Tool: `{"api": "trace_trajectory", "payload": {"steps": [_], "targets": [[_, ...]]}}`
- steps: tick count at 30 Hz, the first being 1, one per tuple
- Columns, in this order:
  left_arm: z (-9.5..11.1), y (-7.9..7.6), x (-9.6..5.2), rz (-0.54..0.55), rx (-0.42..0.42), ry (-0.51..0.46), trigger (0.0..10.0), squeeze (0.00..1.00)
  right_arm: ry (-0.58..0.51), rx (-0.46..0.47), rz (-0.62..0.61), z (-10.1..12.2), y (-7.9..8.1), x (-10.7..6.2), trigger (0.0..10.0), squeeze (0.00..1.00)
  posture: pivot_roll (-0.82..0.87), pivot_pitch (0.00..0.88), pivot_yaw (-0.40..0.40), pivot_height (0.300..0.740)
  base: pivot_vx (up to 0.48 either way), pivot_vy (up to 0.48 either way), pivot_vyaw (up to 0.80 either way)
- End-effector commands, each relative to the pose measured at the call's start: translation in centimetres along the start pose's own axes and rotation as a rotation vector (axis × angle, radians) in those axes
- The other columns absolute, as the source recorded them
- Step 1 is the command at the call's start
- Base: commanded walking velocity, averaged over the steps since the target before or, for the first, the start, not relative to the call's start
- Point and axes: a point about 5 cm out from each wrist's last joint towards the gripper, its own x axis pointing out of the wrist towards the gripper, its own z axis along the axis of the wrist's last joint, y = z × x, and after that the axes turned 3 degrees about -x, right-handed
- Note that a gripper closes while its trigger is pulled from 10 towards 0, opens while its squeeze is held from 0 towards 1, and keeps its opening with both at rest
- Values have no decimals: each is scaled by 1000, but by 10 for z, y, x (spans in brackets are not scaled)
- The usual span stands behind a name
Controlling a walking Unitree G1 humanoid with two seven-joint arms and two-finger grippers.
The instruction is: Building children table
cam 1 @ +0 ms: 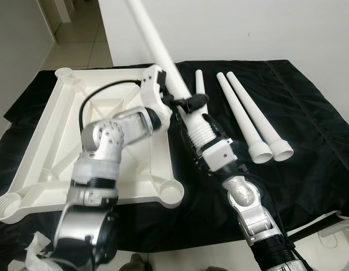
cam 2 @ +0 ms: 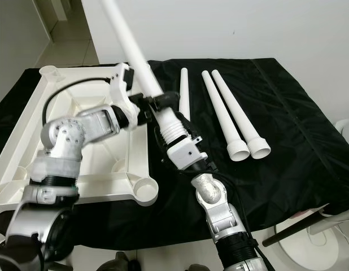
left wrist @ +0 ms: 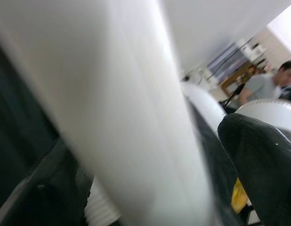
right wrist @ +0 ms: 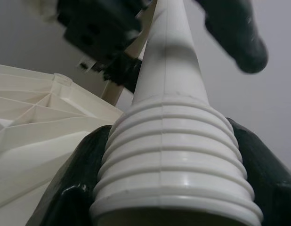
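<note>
1. Left gripper (cam 1: 175,103): arm bent across the inverted tabletop (cam 1: 44,147), fingers open around the shaft of the raised leg (cam 1: 155,42).
2. Right gripper (cam 1: 192,117): forearm stretched forward, fingers clamped on the leg's ribbed end.
3. Three spare legs (cam 1: 248,116) lying on the black cloth (cam 1: 310,158).

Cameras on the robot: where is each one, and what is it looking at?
Head, both eyes: look down at the upturned tabletop and black cloth; both arms show.
Left wrist: on the left gripper, pressed close to the white leg.
Right wrist: on the right gripper, looks up the leg's ribbed end.
All share that leg.
</note>
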Motion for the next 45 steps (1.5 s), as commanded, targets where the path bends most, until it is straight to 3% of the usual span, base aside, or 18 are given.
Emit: {"api": "trace_trajectory", "payload": {"steps": [1, 3, 5, 8, 9, 11, 12, 14, 15, 23, 24, 26, 27, 36, 37, 39, 40, 45], "targets": [[-2, 1, 0, -20, -14, 14, 10000, 0, -32, -16, -5, 5, 0, 2, 10000, 0, -103, 0, 69, 740, 0, 0, 0], [7, 5, 0, -4, -49, -6, 10000, 0, -37, -70, -1, 4, 2, -4, 10000, 0, -102, 0, 70, 740, 0, 0, 0], [29, 14, -1, 45, -68, -35, 10000, 0, -31, -201, -12, -3, 2, -26, 10000, 0, -104, 2, 75, 740, 0, 0, 0], [36, 18, -2, 62, -69, -42, 10000, 0, -25, -242, -14, -5, 1, -34, 10000, 0, -104, 2, 75, 740, 0, 0, 0], [41, 19, -2, 69, -63, -47, 7608, 0, -22, -269, -17, -7, -1, -38, 10000, 0, -107, 2, 78, 740, 0, 0, 0], [44, 19, -1, 61, -74, -45, 7608, 0, -27, -297, -6, -7, -1, -41, 10000, 0, -110, 1, 80, 740, 0, 0, 0], [46, 18, -1, 50, -81, -57, 1647, 0, -25, -307, -5, -8, -2, -42, 10000, 0, -110, 0, 80, 740, 0, 0, 0], [46, 18, -1, 50, -81, -57, 1647, 0, -25, -307, -5, -8, -2, -42, 10000, 0, -110, 0, 80, 740, 0, 0, 0], [50, 18, -1, 42, -98, -65, 0, 0, -30, -325, 0, -9, -2, -43, 10000, 0, -111, 0, 80, 740, 0, 0, 0], [54, 14, 0, 5, -109, -81, 0, 0, -64, -344, 31, -7, 2, -41, 10000, 0, -110, 2, 77, 740, 0, 0, 0], [54, 14, 0, 2, -114, -82, 0, 0, -72, -326, 36, -6, 4, -40, 10000, 741, -110, 2, 77, 740, 0, 0, 0], [54, 14, 0, 2, -114, -82, 0, 0, -72, -326, 36, -6, 4, -40, 10000, 741, -110, 2, 77, 740, 0, 0, 0], [55, 14, 0, 1, -115, -88, 0, 0, -80, -301, 32, -5, 4, -40, 10000, 1000, -106, 4, 71, 740, 0, 0, 0], [63, 18, -2, 2, -111, -108, 0, 0, -54, -197, -36, -5, 5, -43, 10000, 1000, -105, 4, 66, 740, 0, 0, 0], [65, 20, -3, 12, -93, -118, 10000, 0, -28, -152, -59, -6, 3, -43, 10000, 396, -102, 0, 61, 740, 0, 0, 0], [65, 20, -3, 12, -93, -118, 10000, 0, -28, -152, -59, -6, 3, -43, 10000, 396, -102, 0, 61, 740, 0, 0, 0], [68, 21, -5, 28, -73, -134, 10000, 0, 4, -104, -80, -7, 2, -42, 10000, 0, -102, 0, 61, 740, 0, 0, 0], [77, 26, -11, 86, 20, -188, 10000, 0, 80, 24, -132, -11, -2, -41, 10000, 0, -104, 0, 58, 740, 0, 0, 0]]}}
